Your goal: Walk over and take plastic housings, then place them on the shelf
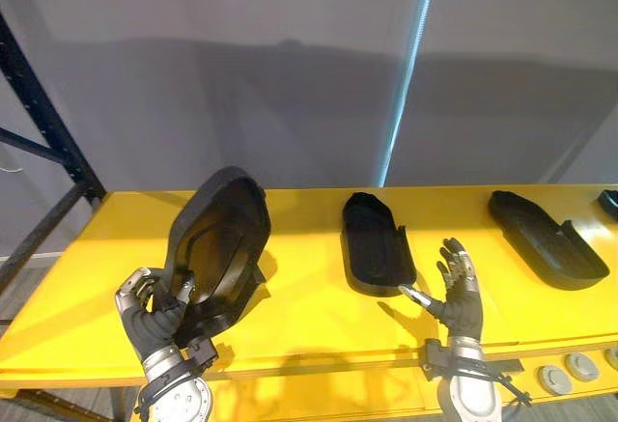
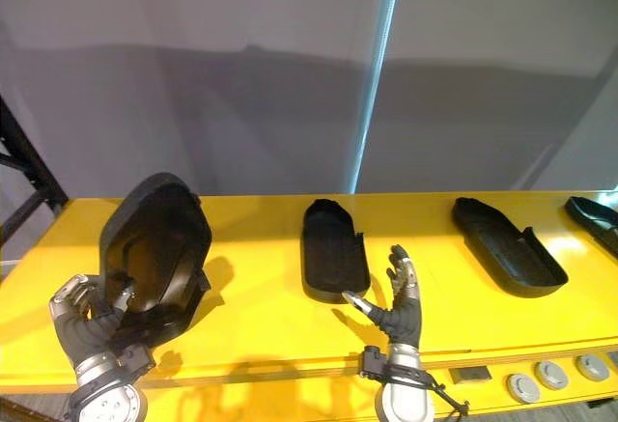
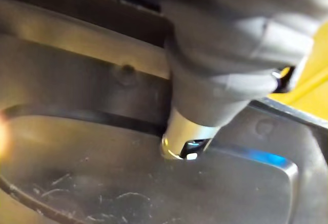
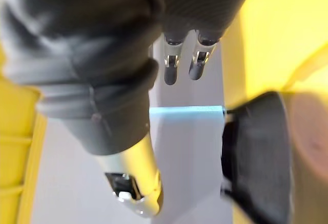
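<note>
We note a yellow worktop carrying four black plastic housings in a row, 9 to 3 o'clock.

1. L hand, at approx. 8 o'clock in the head view: fingers and thumb curled round the near rim of housing no. 1, clamped on it. Housing no. 1 is tipped up on its near end, hollow side facing the robot, far end clear of the worktop. The L wrist view shows one digit pressed on the scuffed inner face.

2. R hand, at approx. 5 o'clock: fingers straight and spread apart, thumb out to the side, holding nothing. It sits at 5 o'clock of housing no. 2, thumb tip just beside the near edge; we can't confirm contact.

3. Housing no. 2 lies flat at mid-worktop, hollow side up. Housing no. 3 lies flat at 3 o'clock, well apart from no. 2. Housing no. 4 is cut off by the frame edge beyond no. 3.

4. Misc.: dark rack frame at 9 o'clock, past the worktop end; grey wall w/ pale blue vertical strip at 12 o'clock; round silver discs on the worktop's front face at 4 o'clock.
</note>
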Motion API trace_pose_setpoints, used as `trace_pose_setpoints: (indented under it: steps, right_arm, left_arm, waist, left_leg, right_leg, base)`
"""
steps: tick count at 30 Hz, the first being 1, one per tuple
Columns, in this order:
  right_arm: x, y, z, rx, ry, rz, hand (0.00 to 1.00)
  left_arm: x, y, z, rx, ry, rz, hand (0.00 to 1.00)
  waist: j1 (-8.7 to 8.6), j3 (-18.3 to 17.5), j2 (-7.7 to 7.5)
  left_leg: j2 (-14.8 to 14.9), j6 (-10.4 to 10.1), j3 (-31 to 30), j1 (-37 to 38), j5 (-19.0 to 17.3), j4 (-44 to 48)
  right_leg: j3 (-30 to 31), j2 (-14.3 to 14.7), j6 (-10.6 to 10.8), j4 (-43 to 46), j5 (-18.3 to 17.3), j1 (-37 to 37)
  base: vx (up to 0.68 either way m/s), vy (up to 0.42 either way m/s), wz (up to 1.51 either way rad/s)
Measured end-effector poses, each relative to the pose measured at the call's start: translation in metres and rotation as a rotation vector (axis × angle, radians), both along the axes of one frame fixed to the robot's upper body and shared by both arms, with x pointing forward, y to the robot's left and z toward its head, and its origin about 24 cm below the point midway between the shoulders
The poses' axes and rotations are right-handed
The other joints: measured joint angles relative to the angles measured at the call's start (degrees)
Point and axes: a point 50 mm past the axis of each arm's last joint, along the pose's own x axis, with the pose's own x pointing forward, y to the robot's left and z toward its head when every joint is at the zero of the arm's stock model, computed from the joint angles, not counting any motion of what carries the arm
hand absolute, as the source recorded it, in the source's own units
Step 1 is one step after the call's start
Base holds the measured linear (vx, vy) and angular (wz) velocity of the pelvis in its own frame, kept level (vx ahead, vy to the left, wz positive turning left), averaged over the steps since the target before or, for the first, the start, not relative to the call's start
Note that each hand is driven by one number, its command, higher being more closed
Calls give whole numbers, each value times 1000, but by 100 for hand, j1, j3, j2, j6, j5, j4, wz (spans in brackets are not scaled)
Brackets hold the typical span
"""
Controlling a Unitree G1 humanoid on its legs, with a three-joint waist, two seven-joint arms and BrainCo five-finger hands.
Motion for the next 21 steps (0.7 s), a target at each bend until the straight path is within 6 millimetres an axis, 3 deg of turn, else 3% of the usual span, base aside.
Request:
trace_pose_setpoints:
  steps: [3, 6, 11, 14, 17, 21]
  right_arm:
    - [-9, -10, 14, 50, -70, -21, 0]
    - [-21, -35, 22, 64, -112, -162, 0]
    - [-62, -93, 39, -92, -154, -552, 0]
    - [-75, -103, 36, -146, -117, -641, 0]
    - [-83, -110, 21, -154, -32, -685, 0]
    - [-90, -116, -50, -94, 311, -658, 0]
  left_arm:
    - [-4, 9, 0, -84, -32, 15, 100]
    - [-12, 20, -6, -206, -62, 21, 100]
    - [-27, 38, -12, -315, -112, 49, 100]
    - [-29, 40, -14, -340, -116, 43, 100]
    - [-29, 42, -19, -395, -124, 25, 100]
    - [-27, 43, -29, -459, -118, -22, 100]
  waist:
    - [-7, 10, 20]
    - [-4, 8, 25]
    - [-27, -5, 39]
    - [-65, -53, 48]
    - [-173, -174, 83]
    - [-226, -279, 121]
  left_leg:
    - [95, -2, 38, 74, 2, -138]
    - [111, -3, 53, 200, 2, -227]
    - [138, -6, 307, 358, 0, -389]
    - [165, -19, 403, 426, -11, -456]
    - [197, -28, 500, 450, -16, -506]
    - [221, -34, 574, 506, -20, -547]
  right_leg:
    - [62, 103, -44, -452, 179, 193]
    - [72, 119, -49, -588, 183, 345]
    - [295, 158, -50, -615, 179, 358]
    - [394, 193, -49, -613, 180, 352]
    - [504, 231, -53, -607, 183, 325]
    - [538, 256, -54, -601, 183, 327]
  base:
    - [113, -43, -12]
    - [74, 10, -2]
    - [34, 28, -21]
    - [-3, 16, -23]
    - [-12, 9, -19]
    - [-8, 4, -6]
